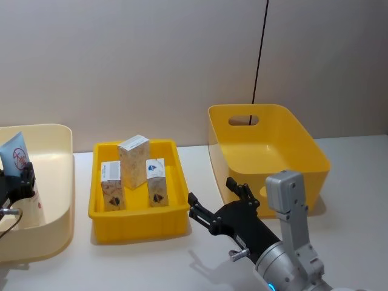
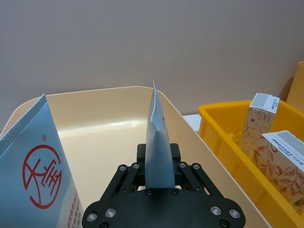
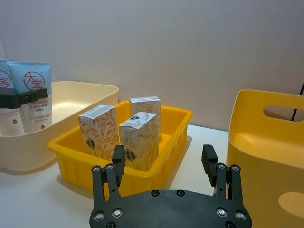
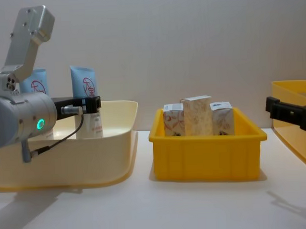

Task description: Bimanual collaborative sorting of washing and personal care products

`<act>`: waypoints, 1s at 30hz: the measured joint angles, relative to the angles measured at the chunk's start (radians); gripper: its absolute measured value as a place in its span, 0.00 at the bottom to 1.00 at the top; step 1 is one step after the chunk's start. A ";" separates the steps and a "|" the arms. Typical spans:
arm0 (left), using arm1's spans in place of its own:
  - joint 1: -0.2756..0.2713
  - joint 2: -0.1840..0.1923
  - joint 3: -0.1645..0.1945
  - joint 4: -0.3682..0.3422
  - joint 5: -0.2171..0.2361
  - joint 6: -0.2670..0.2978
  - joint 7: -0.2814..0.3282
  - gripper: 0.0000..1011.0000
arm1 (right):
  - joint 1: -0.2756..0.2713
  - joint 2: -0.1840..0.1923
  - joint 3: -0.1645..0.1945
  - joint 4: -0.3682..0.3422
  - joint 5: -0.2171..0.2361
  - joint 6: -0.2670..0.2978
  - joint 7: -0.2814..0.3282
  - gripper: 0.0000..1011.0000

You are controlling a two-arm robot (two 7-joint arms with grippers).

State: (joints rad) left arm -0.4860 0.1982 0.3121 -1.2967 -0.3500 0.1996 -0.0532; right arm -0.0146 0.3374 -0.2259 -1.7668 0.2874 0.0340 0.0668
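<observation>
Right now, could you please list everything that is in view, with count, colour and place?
table: 1, white, under everything
cream bin: 1, cream, left
tray: 1, yellow, middle
yellow bin: 1, yellow with a handle slot, right
tubes: 2, pale blue with red logo, upright in the cream bin
cartons: 3, white-beige patterned, upright in the tray
left tool: 1, black, shut on one tube over the cream bin
right tool: 1, black, open, above the table before tray and yellow bin
</observation>
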 joint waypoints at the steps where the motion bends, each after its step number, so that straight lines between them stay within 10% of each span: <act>1: 0.000 0.000 0.000 0.000 0.000 0.000 -0.001 0.27 | 0.000 0.000 0.000 0.000 0.000 0.000 0.000 0.99; 14: 0.004 0.005 -0.021 -0.005 -0.039 -0.045 -0.083 0.25 | 0.000 0.000 0.000 0.000 0.000 0.000 0.000 0.99; 30: -0.002 0.029 -0.078 -0.032 -0.197 -0.158 -0.334 0.25 | 0.000 0.000 0.000 0.000 0.000 0.000 0.000 0.99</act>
State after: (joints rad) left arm -0.4885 0.2274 0.2339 -1.3289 -0.5469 0.0416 -0.3875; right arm -0.0146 0.3375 -0.2258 -1.7667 0.2874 0.0340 0.0668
